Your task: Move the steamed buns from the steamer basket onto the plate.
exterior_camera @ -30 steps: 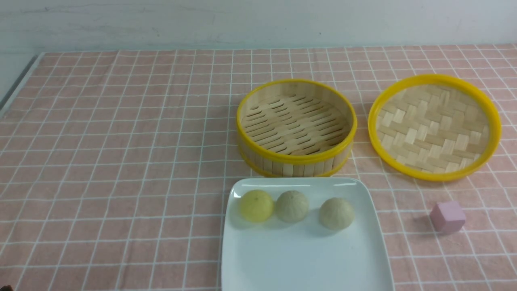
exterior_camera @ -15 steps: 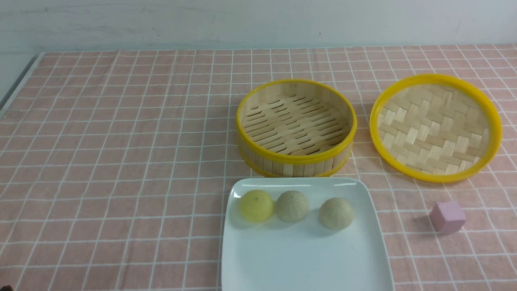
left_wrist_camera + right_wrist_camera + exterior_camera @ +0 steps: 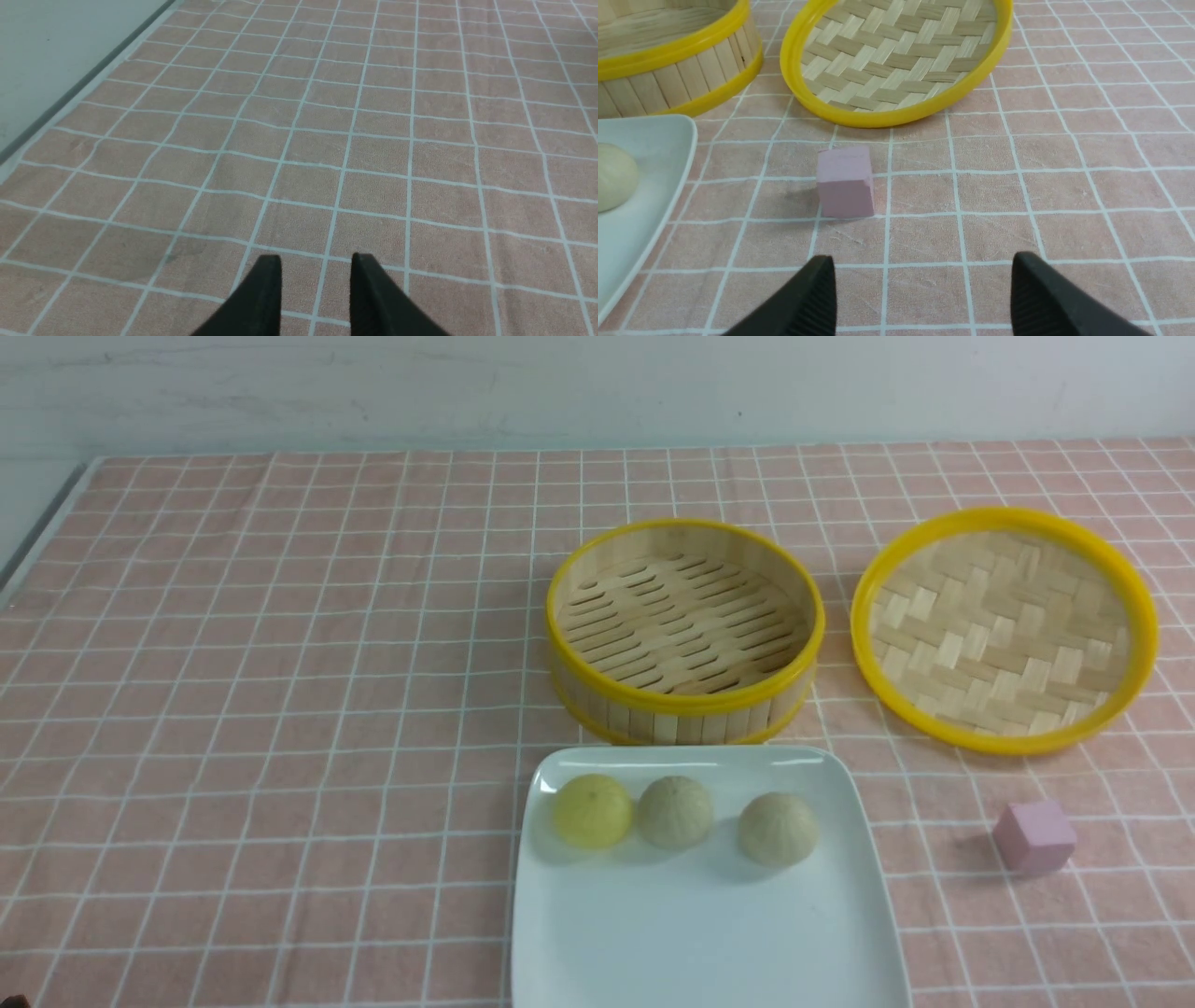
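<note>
Three steamed buns lie in a row on the white square plate (image 3: 709, 943): a pale yellow one (image 3: 593, 811), a beige one (image 3: 675, 812) beside it, and another beige one (image 3: 779, 829) to the right. Behind the plate the steamer basket (image 3: 684, 705) stands with nothing in it. Neither arm shows in the front view. My left gripper (image 3: 316, 261) hovers open over bare cloth, nothing between its fingers. My right gripper (image 3: 923, 263) is wide open above the cloth, short of the pink cube (image 3: 844, 181); the plate's edge (image 3: 668, 186) and one bun (image 3: 614, 177) show beside it.
A shallow yellow-rimmed woven tray (image 3: 1005, 628) lies right of the basket. The small pink cube (image 3: 1034, 836) sits on the checked pink tablecloth right of the plate. The table's left edge (image 3: 42, 527) runs along a grey strip.
</note>
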